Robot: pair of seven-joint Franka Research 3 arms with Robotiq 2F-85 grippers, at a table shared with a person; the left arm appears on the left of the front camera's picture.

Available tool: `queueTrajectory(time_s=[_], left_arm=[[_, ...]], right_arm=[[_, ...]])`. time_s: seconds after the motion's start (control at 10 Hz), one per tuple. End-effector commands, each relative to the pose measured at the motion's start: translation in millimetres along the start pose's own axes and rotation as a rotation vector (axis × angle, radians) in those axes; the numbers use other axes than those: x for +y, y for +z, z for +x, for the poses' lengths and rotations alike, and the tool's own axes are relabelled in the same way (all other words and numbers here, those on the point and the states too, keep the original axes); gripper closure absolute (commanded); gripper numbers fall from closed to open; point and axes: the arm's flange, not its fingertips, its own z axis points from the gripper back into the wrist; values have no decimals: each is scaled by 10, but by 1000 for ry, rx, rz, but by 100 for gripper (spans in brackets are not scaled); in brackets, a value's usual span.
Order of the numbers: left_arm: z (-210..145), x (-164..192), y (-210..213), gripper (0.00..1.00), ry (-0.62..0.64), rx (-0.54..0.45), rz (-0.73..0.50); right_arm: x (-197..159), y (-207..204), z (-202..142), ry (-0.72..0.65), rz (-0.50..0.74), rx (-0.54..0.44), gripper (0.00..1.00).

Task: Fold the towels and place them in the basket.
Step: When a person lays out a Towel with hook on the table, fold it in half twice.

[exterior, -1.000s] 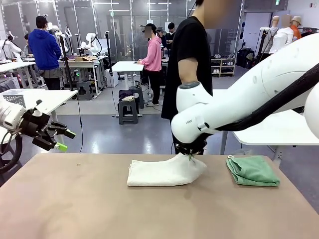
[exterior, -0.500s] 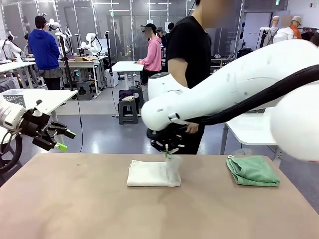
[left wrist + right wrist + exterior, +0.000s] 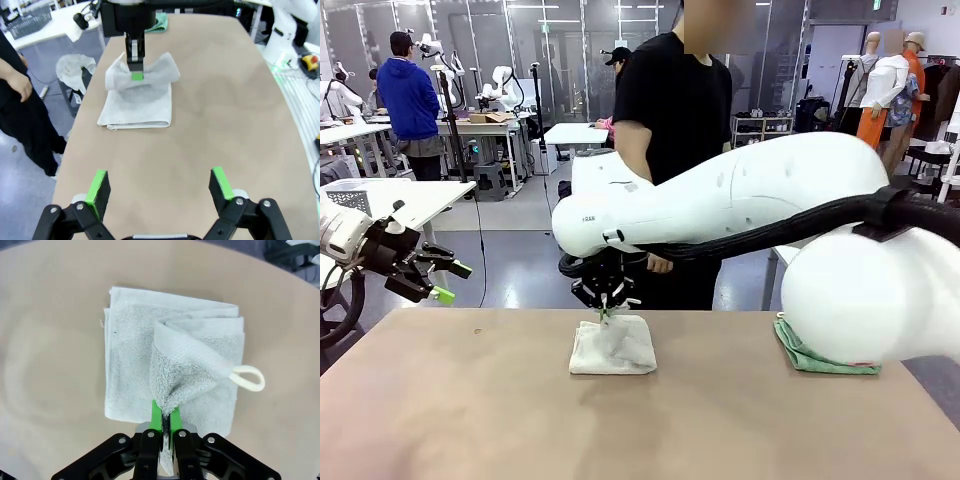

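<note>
Right wrist: gripper (image 3: 163,424) pinching towel (image 3: 150,340) (cream-white)

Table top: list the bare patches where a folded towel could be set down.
Bare: the near table, in front of the cream-white towel, and the left stretch toward the open left end effector. Crowded: the middle, where the right end effector pinches that towel; the mint green towel at right.

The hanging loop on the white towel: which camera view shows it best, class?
The right wrist view: the loop lies plain on the white towel. The left wrist and front views show the towel, but no clear loop.
</note>
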Motion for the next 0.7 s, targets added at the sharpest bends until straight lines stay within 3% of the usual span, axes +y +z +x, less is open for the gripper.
queueTrajectory(time_s=[0.0, 0.6], left_arm=[[5, -5, 8, 0, -1, 1, 2], [5, -5, 8, 0, -1, 1, 2]], right_arm=[[129, -83, 169, -83, -13, -22, 97], [184, -332, 223, -116, 2, -26, 97]])
